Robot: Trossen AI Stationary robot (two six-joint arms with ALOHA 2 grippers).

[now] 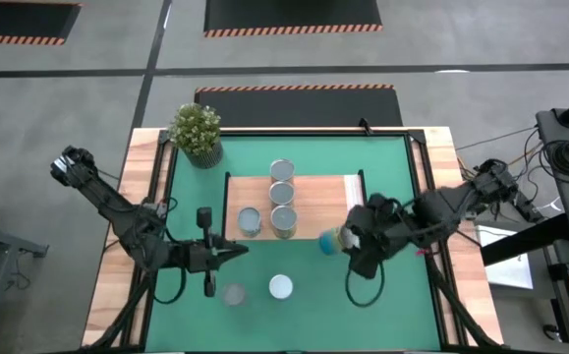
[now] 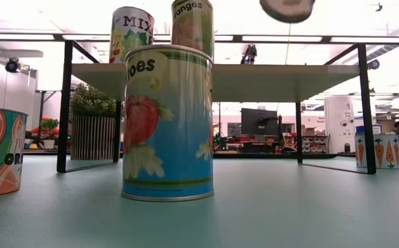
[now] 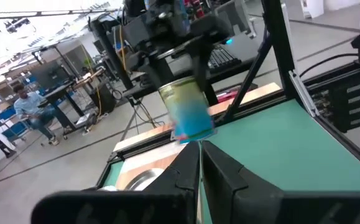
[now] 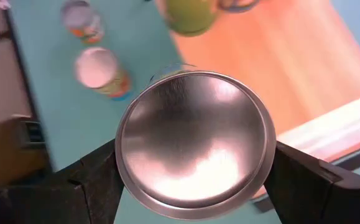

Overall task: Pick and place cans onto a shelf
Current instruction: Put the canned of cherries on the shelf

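1. Right hand (image 4: 195, 168): clenched on a can (image 4: 195, 144), fingers pressed against opposite sides of its silvery top. The overhead view places this held can (image 1: 330, 241) in the air at the near right corner of the shelf (image 1: 323, 192), above the green mat.

2. Left hand (image 1: 237, 250): idle over the near left of the worktop (image 1: 117, 295), just off the shelf's near left corner; fingers drawn together, holding nothing.

3. Shelf: light-wood board on a black frame, middle of the worktop. It carries four cans: three in a row (image 1: 282, 195) running far to near, and one more (image 1: 250, 220) to their left.

4. Cans not yet shelved: two stand on the mat near the front edge, one white-topped (image 1: 280, 286) and one grey-topped (image 1: 234, 293), and a third, carrot-patterned, to the right of the shelf.

5. Potted plant (image 1: 198, 131): far left corner, apart from the work.

6. Step in hand, as judged: carrying the fifth can to the shelf.

7. Next move calls for: shifting the can further over the bare right part of the board, lowering it upright clear of the row, then letting go.
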